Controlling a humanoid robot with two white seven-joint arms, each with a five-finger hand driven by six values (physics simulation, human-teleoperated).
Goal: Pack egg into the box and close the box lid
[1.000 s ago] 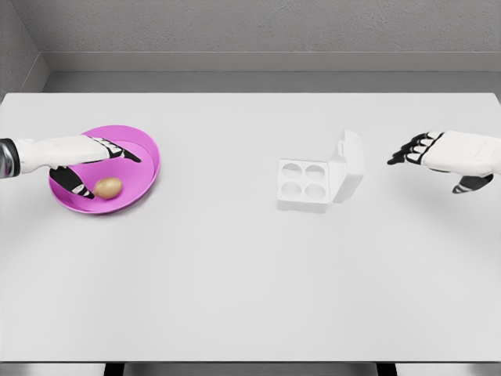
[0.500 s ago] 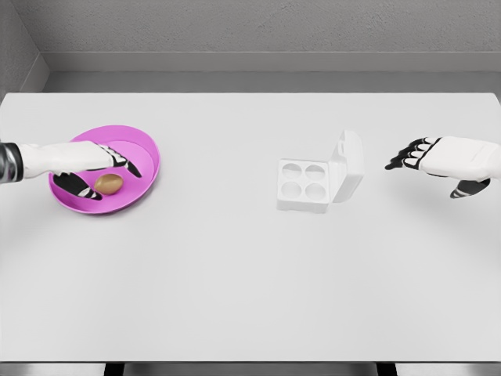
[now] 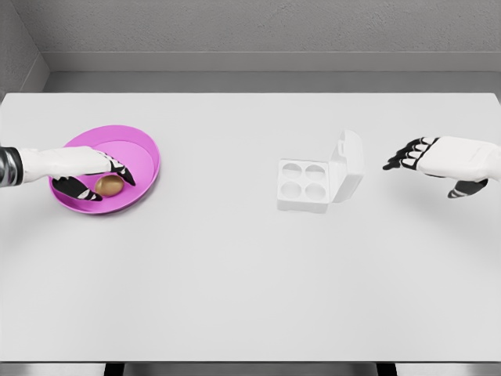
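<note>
A brown egg [image 3: 109,185] lies in the pink plate [image 3: 141,149] at the table's left. My left hand [image 3: 111,189] is low over the plate and open. Its fingers [image 3: 119,167] arch over the egg's far side and its thumb sits on the near left side; I see no firm grasp. The white egg box [image 3: 304,185] stands mid-table with four empty cups. Its lid [image 3: 349,164] is up on the right side. My right hand [image 3: 432,172] hovers open to the right of the lid, apart from it, fingers pointing left.
The white table [image 3: 235,274] stretches wide around both objects. A grey wall runs behind its far edge. The table's near edge is at the bottom of the view.
My left hand has lowered onto the plate and its fingers and thumb have drawn in around the egg. The right hand drifted slightly left toward the lid.
</note>
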